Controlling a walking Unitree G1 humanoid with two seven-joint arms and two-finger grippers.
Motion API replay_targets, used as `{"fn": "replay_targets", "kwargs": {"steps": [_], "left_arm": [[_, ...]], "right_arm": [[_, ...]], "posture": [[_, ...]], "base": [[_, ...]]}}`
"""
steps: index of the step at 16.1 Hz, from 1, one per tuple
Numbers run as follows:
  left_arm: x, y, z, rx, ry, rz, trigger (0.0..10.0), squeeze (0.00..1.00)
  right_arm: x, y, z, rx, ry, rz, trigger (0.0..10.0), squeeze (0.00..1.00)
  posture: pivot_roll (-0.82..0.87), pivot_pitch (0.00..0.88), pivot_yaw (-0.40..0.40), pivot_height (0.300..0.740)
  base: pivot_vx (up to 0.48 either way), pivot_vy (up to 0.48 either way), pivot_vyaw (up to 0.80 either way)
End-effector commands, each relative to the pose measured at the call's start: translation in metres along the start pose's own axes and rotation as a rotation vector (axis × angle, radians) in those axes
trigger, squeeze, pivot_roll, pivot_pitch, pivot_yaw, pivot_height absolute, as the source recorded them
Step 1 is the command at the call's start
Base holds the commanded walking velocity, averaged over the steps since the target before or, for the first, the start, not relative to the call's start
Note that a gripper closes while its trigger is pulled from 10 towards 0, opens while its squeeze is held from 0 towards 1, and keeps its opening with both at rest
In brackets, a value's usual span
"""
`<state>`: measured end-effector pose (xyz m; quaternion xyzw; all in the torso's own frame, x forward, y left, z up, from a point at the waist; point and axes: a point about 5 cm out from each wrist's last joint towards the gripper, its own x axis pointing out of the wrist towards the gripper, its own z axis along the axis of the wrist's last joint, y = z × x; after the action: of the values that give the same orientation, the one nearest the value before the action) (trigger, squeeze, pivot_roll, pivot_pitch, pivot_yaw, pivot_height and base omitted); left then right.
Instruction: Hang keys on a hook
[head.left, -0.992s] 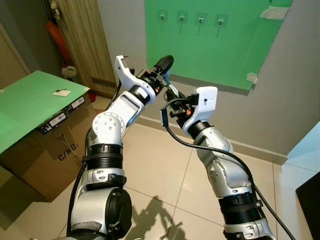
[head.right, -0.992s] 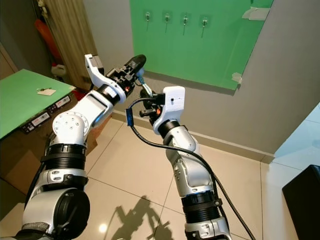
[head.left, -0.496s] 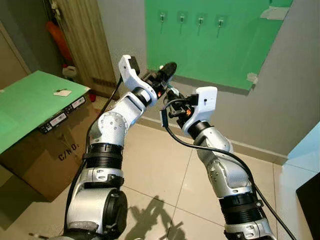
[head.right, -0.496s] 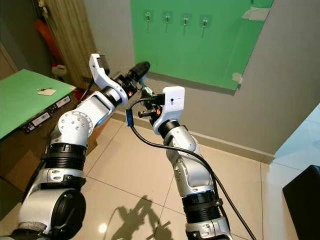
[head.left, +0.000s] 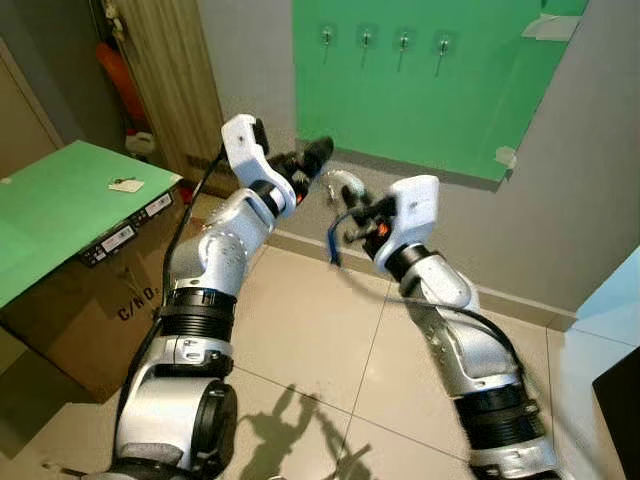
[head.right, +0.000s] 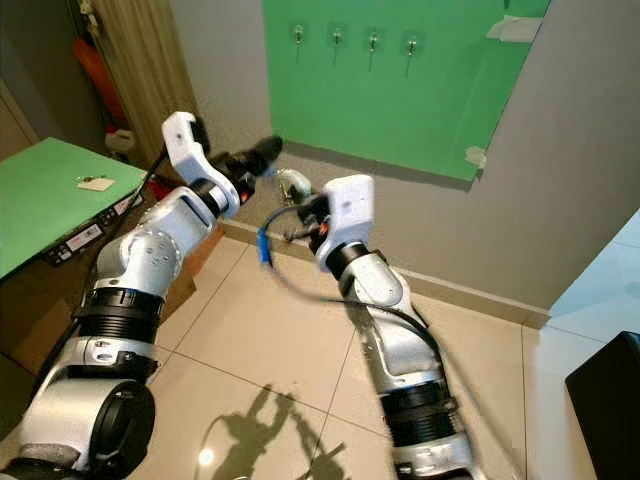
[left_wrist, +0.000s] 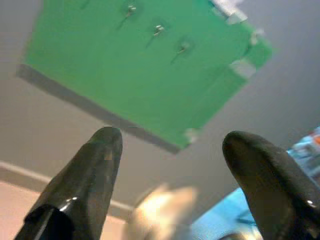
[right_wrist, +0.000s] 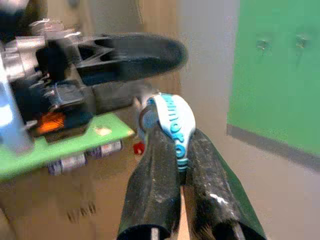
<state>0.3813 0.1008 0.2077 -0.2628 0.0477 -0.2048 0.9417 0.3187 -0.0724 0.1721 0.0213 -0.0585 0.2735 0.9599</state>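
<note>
Left gripper (head.left: 318, 153) drawn back from right gripper (right_wrist: 172, 131), fingers spread wide, empty. Keys (right_wrist: 170, 120) pinched in right gripper: handover judged done; hooks (head.left: 403, 42) next.

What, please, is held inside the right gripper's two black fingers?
The right gripper is shut on a white key fob with blue lettering, a metal ring at its top. The fingers cover its lower end, so any keys stay unseen.
</note>
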Motion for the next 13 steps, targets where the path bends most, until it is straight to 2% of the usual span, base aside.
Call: {"fn": "replay_targets", "kwargs": {"steps": [1,3,5,8,9,10,11,12,13], "left_arm": [[-0.002,0.009,-0.006,0.049,0.019,0.046,10.0,1.00],[-0.002,0.009,-0.006,0.058,0.018,0.047,10.0,1.00],[-0.002,0.008,-0.007,0.085,0.020,0.038,10.0,1.00],[-0.004,0.012,-0.011,0.165,0.039,0.052,10.0,1.00],[-0.006,0.017,-0.021,0.306,0.087,0.072,10.0,1.00],[-0.010,0.020,-0.030,0.391,0.131,0.079,10.0,1.00],[-0.012,0.022,-0.035,0.429,0.153,0.083,10.0,0.88],[-0.014,0.024,-0.038,0.451,0.166,0.086,10.0,0.00],[-0.017,0.028,-0.042,0.499,0.174,0.100,10.0,0.00]], "right_arm": [[0.000,-0.001,-0.001,-0.071,0.018,0.043,0.0,0.00],[0.000,-0.004,-0.001,-0.058,0.017,0.033,0.0,0.00],[0.000,0.001,-0.003,-0.068,0.025,0.058,0.0,0.00],[0.002,0.007,-0.004,-0.207,0.052,0.161,0.0,0.00],[0.003,0.001,-0.003,-0.304,0.063,0.167,0.0,0.00],[0.003,-0.007,-0.004,-0.344,0.066,0.136,0.0,0.00],[0.003,-0.011,-0.004,-0.356,0.064,0.110,0.0,0.00],[0.003,-0.013,-0.005,-0.397,0.061,0.094,0.0,0.00],[0.002,-0.014,-0.006,-0.462,0.051,0.073,0.0,0.00]], "posture": [[-0.12,0.000,0.085,0.740],[-0.12,0.000,0.082,0.740],[-0.12,0.000,0.080,0.740],[-0.12,0.000,0.079,0.740],[-0.12,0.000,0.077,0.740],[-0.12,0.000,0.073,0.740],[-0.12,0.000,0.073,0.740],[-0.11,0.000,0.071,0.740],[-0.11,0.000,0.073,0.740]], "base": [[0.000,0.000,0.00],[0.000,0.000,0.00],[0.000,0.000,0.00],[0.000,0.000,0.00],[0.000,0.000,0.00],[0.000,0.000,0.00],[0.000,0.000,0.00],[0.000,0.000,0.00],[0.000,0.000,0.00]]}}
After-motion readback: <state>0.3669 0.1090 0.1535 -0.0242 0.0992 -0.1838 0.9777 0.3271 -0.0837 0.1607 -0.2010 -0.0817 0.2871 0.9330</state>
